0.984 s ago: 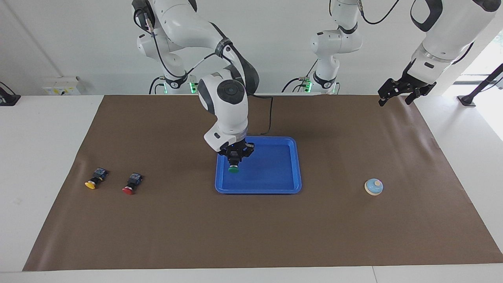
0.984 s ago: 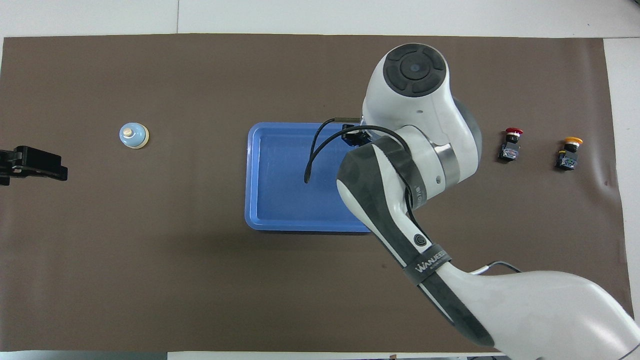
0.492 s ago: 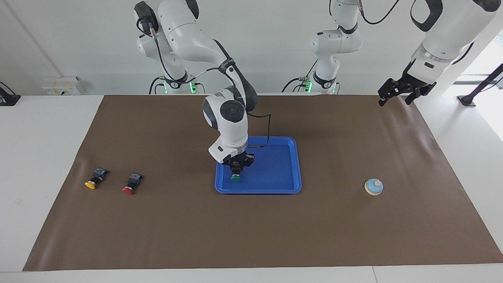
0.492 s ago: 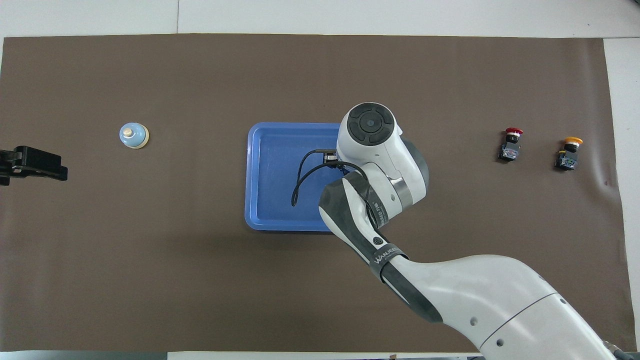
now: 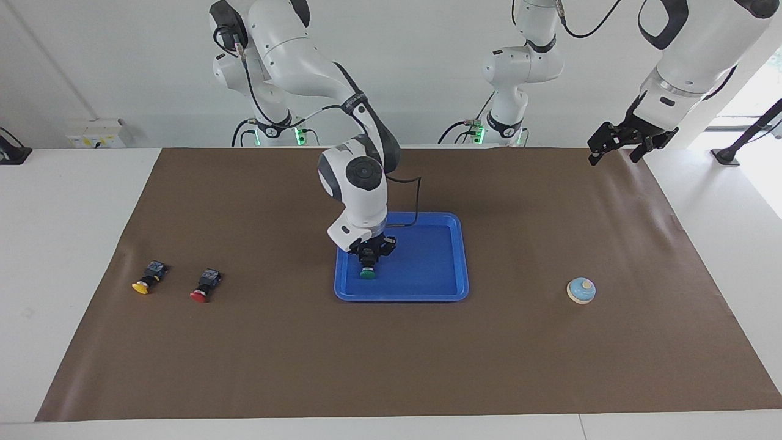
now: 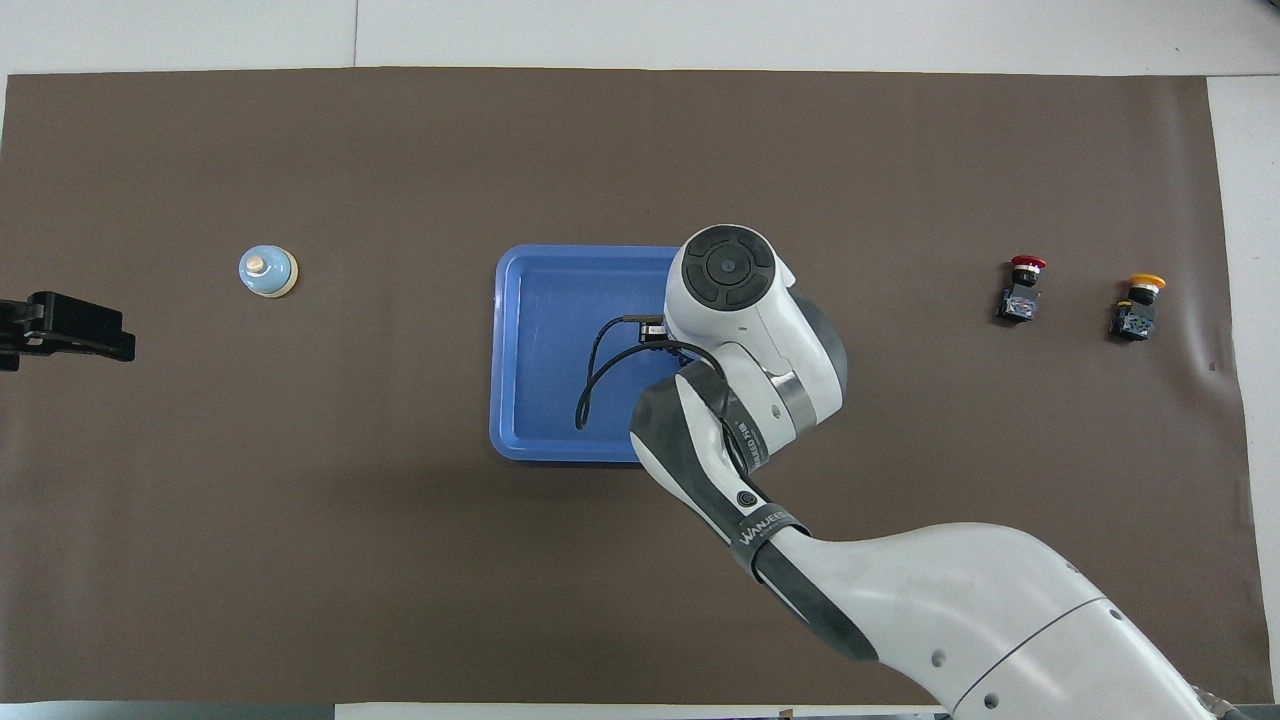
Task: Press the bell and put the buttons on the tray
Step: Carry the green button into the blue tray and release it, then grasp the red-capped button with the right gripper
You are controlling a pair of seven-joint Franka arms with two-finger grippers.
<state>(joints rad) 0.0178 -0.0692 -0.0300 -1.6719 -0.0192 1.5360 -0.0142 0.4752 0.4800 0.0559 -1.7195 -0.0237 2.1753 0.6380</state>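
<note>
- Green button (image 5: 367, 273): black body, round green cap; it sits in the tray at the end toward the right arm, cap pointing away from the robots. In the overhead view the right arm hides it.
- Tray (image 5: 427, 269): shallow, bright blue, rounded corners, raised rim; it lies about mid-table on the mat.
- Right gripper (image 5: 368, 260): lowered into the tray, directly at the green button's black body. Whether the fingers clamp the button or have let go, I cannot tell. Its wrist covers it from above.
- Red button (image 5: 204, 286): lies on the mat toward the right arm's end of the table, well apart from the tray, cap pointing away from the robots.
- Yellow button (image 5: 148, 278): lies just beside the red one, closer to the table's end, same orientation.
- Bell (image 5: 581, 290): light blue dome, cream base and knob; it stands on the mat toward the left arm's end, well apart from the tray.
- Left gripper (image 5: 616, 144): waits in the air over the mat's edge at the left arm's end, fingers spread wide, nothing between them.
- Mat (image 5: 391, 366): brown sheet covering most of the white table (image 5: 61, 208).
</note>
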